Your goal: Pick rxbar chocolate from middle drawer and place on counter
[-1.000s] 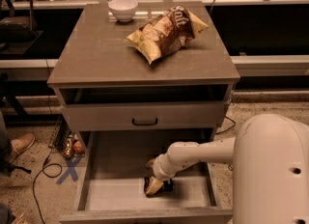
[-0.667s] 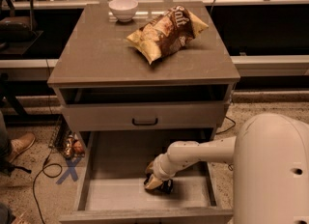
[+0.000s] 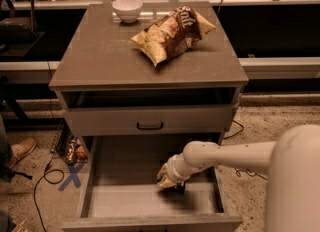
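Item 1. Counter (image 3: 100, 58): grey-brown slab on top of the grey cabinet, overhanging its sides a little

Item 2. Chip bag (image 3: 172, 33): yellow-brown, crinkled, lying on the far right part of the counter, one corner pointing to the near left

Item 3. White bowl (image 3: 127, 9): upright at the far edge of the counter, left of the chip bag and apart from it

Item 4. Drawer front (image 3: 110, 122) with black curved handle (image 3: 150, 125): closed, below a dark open slot under the counter

Item 5. Middle drawer (image 3: 125, 203): pulled out toward the near side beneath that drawer front; pale flat floor, low sides, near wall along the bottom edge of the view

Item 6. Arm (image 3: 225, 156): pale, reaching from the robot's body at the near right, leftward and down into the middle drawer

Item 7. Gripper (image 3: 170, 180): low over the drawer floor, right of centre; it is closed

Item 8. Rxbar chocolate (image 3: 179, 189): small dark shape just off the drawer floor at the gripper's end, mostly covered by it; it is gripped, and no lettering can be read

Item 9. Blue tape cross (image 3: 72, 178): on the speckled floor left of the cabinet, beside a black cable (image 3: 42, 178)

Item 10. Brown shoe (image 3: 20, 150): at the left edge, on the floor
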